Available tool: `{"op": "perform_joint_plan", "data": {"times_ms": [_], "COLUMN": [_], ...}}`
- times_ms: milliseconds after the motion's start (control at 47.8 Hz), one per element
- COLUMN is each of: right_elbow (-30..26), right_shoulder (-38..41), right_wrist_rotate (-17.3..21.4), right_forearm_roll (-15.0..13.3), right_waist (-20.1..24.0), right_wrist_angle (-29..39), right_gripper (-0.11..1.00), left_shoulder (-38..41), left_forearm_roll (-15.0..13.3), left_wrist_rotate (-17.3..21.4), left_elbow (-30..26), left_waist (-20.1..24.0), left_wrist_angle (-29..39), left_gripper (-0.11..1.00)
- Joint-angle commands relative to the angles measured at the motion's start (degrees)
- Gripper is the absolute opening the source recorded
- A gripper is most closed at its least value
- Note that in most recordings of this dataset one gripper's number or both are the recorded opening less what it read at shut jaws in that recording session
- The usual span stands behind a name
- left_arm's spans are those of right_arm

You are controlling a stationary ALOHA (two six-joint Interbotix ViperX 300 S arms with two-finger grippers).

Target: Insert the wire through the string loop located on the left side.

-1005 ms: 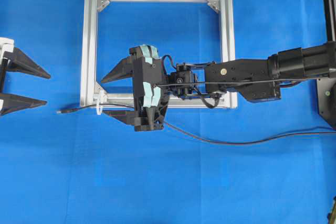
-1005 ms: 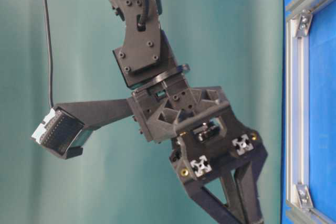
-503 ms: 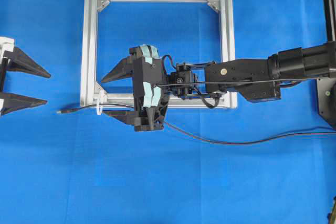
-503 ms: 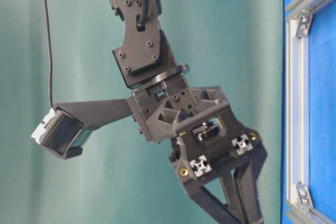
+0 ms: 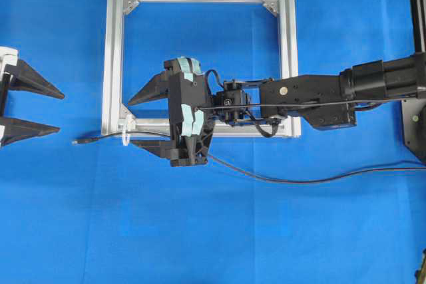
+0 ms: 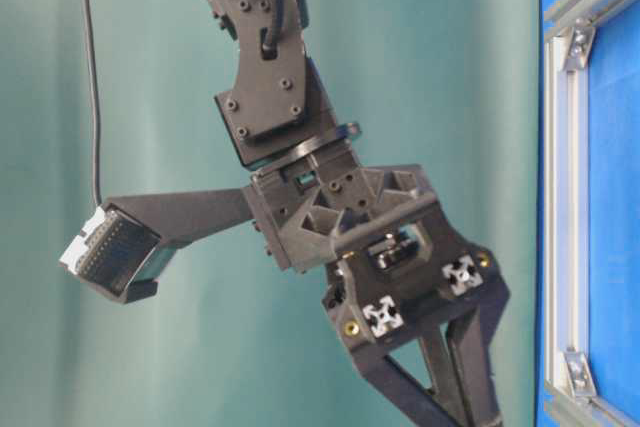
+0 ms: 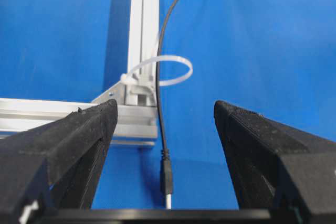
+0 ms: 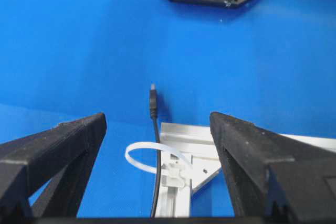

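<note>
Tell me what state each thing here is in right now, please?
wire: lying on the table, threaded through the loop, plug tip past it, unheld
string loop: fixed at the frame's corner, wire inside
aluminium frame: flat on the table
left end effector: open, empty
right end effector: open, empty

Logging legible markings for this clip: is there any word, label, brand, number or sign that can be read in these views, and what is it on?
None can be read.
A small round mark on the right arm's wrist block in the overhead view is too small to read.
The aluminium frame, the wire, the string loop and the blue table surface carry no text.
</note>
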Motion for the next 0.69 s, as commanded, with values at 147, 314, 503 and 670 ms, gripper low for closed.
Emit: {"op": "perform_joint_plan", "data": {"times_ms": [147,314,503,670], "right_elbow": [-0.88,-0.88,-0.88,-0.88], "right_shoulder": [-2.37,-2.37,-2.37,-2.37], "right_wrist_rotate": [0.00,0.00,-0.09,0.00], "right_forearm_roll": [0.00,-0.09,-0.09,-0.09], "right_waist": [-0.09,0.00,0.00,0.00], "right_wrist_angle": [-0.18,-0.18,-0.18,-0.18], "right_gripper": [0.95,0.96,0.96,0.96], "left_shoulder": [0.53,0.53,0.53,0.53], "left_forearm_roll": [0.09,0.18,0.18,0.18], "left_wrist_rotate": [-0.09,-0.09,-0.09,-0.09], "left_elbow": [-1.23,-1.14,-1.14,-1.14], "left_waist": [0.18,0.18,0.70,0.79], "left_wrist_angle": [-0.44,-0.44,-0.44,-0.44], "left_gripper": [0.68,0.68,0.68,0.68]}}
